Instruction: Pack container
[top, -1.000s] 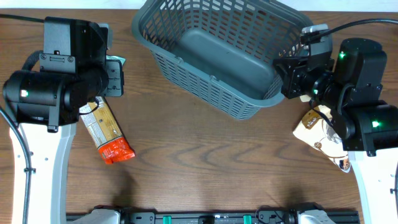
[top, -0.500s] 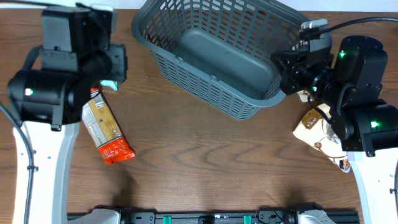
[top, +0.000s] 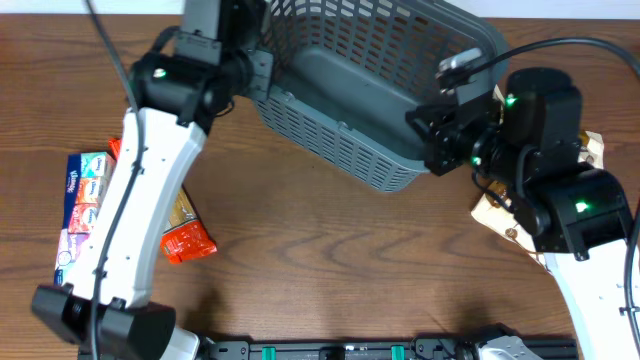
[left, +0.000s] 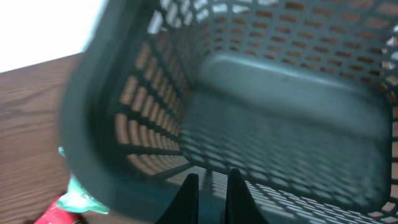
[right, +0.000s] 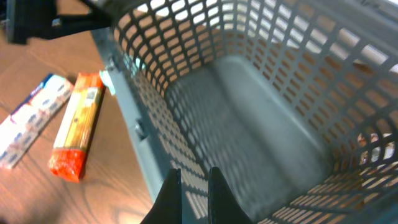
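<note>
The container (top: 335, 140) is a large dark grey lattice basket at the top middle of the table, and nothing shows inside it. My left gripper (top: 263, 78) is at its left rim. In the left wrist view the fingers (left: 211, 190) are close together with nothing between them, over the basket's wall (left: 81, 124). My right gripper (top: 422, 140) is at the basket's near right side. In the right wrist view its fingers (right: 193, 186) are close together and empty, just inside the rim (right: 121, 74).
An orange snack pack (top: 188, 240) (right: 78, 127) and a multicoloured tissue pack (top: 82, 200) (right: 31, 121) lie left of the basket. A tan snack pack (top: 498, 215) lies partly under my right arm. A teal and red pack end (left: 68, 199) shows beside the basket.
My left arm swung from the table's left side up and right to the basket's left rim, uncovering the tissue pack. My right gripper moved a little left along the basket.
</note>
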